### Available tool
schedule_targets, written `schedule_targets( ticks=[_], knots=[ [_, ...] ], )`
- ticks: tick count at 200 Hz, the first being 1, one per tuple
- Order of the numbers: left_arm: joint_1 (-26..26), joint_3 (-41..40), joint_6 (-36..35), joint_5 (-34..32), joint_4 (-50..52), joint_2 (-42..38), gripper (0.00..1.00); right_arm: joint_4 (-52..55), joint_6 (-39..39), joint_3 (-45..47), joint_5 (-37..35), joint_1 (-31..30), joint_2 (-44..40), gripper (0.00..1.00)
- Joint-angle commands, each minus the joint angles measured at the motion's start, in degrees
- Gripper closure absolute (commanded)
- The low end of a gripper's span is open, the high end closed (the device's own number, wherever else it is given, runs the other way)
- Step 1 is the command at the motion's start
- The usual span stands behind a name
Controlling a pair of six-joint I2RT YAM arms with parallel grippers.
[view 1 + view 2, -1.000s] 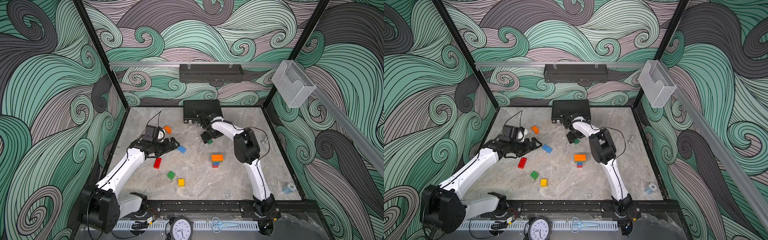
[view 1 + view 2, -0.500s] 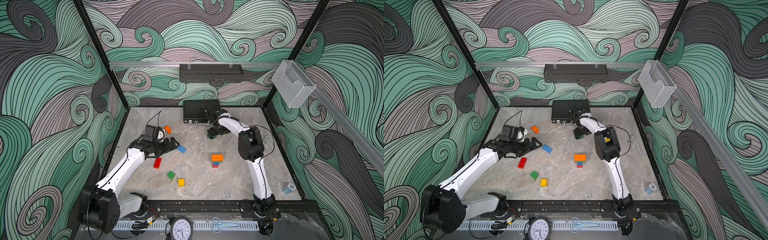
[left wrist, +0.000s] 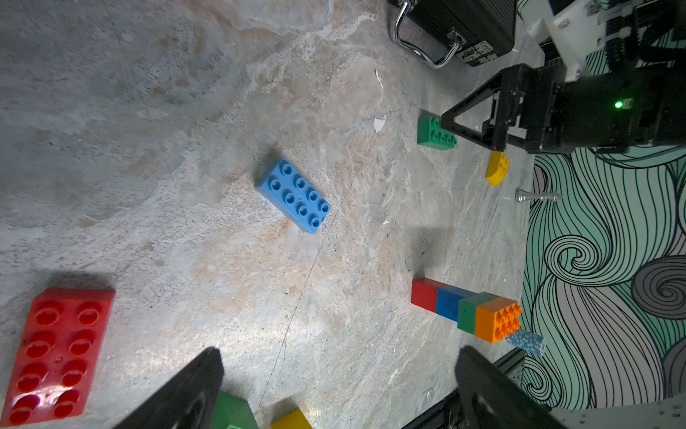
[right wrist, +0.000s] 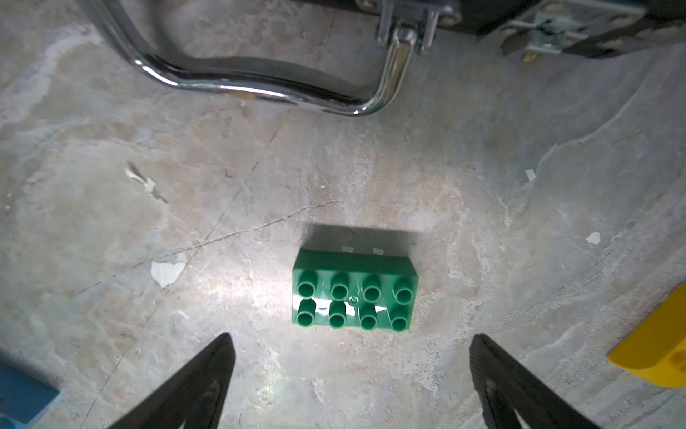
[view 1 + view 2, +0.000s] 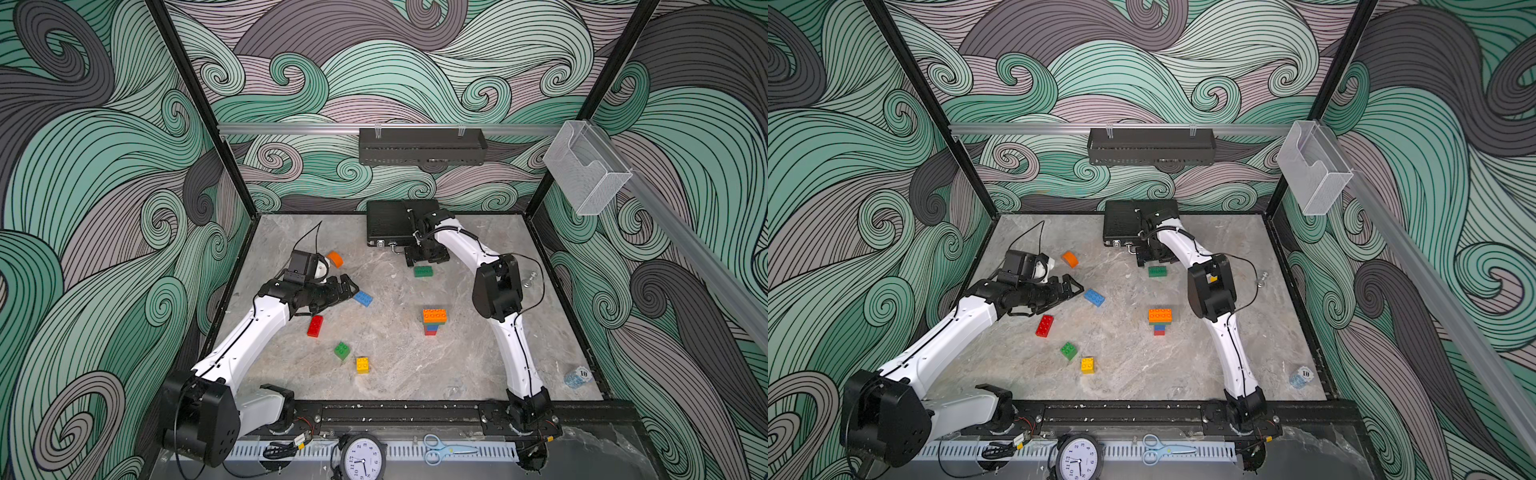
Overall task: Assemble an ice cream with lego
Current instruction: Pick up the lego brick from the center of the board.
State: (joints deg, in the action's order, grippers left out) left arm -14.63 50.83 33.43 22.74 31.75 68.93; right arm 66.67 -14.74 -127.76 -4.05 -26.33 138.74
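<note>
Yellow plastic marks the nearest lego piece, a yellow square brick on the marbled tabletop, with a green square brick just beside it toward the left arm. Farther in lies a red oblong brick, studs up, and toward the right arm stands a stack: red at the bottom, then blue, then green, with an orange oblong piece on top. Beyond the red one, the left gripper hovers with its fingers spread apart and nothing between them, near a blue oblong brick lying flat. Farther back, a green oblong brick rests studs up, and the right gripper hangs close on its far side, fingers wide apart and clear of it; a yellow half-round piece lies near. An orange half-round piece sits beside the left wrist, and a black briefcase lies at the back of the table.
</note>
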Motion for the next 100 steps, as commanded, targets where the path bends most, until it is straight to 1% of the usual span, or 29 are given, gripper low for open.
schedule_targets(
  ticks=[1, 66, 100],
  knots=[
    [0.53, 1.66, -1.26, 0.59, 0.17, -0.13, 0.02, 3.02, -1.66, -1.17, 0.33, 0.15, 2.30, 0.05],
    [0.66, 1.50, -1.04, 0.63, -0.10, -0.02, 0.02, 3.00, -2.75, -1.77, -0.16, 0.17, 4.26, 0.17],
    [0.75, 1.28, -1.09, 0.71, -0.19, -0.11, 0.02, 3.02, -2.99, -2.39, -0.16, 0.14, 4.96, 0.19]
  ],
)
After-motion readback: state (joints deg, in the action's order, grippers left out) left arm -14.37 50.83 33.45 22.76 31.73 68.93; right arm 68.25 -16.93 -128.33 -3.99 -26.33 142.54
